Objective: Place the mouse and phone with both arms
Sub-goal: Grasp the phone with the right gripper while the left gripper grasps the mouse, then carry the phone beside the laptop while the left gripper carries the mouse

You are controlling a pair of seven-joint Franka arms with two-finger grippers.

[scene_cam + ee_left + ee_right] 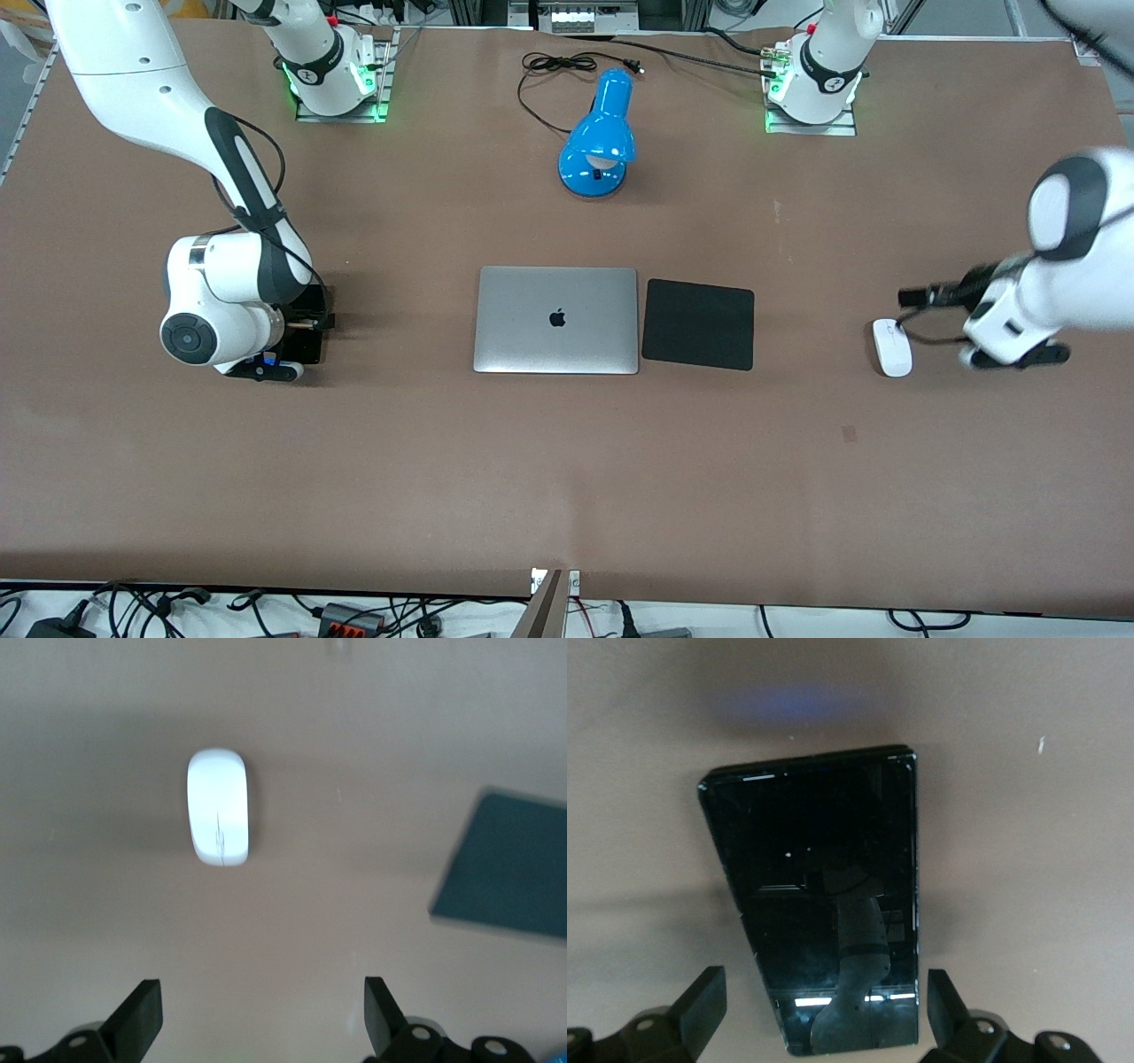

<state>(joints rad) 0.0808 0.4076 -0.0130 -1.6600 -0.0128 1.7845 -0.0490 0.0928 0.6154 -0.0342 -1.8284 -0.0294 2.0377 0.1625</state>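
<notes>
The white mouse [892, 347] lies on the brown table toward the left arm's end. In the left wrist view the mouse [218, 806] lies ahead of the fingertips, apart from them. My left gripper [923, 295] [263, 1010] is open and empty, well above the table and the mouse. The black phone [824, 904] lies flat, face up, toward the right arm's end. My right gripper [306, 323] [824, 1005] is open, low over the phone, with one finger on each side of its end and gaps on both sides. In the front view the gripper hides most of the phone.
A closed silver laptop [556, 319] lies mid-table with a black square mouse pad [698, 323] [509, 868] beside it, toward the left arm's end. A blue desk lamp [598, 133] with a black cable stands farther from the front camera.
</notes>
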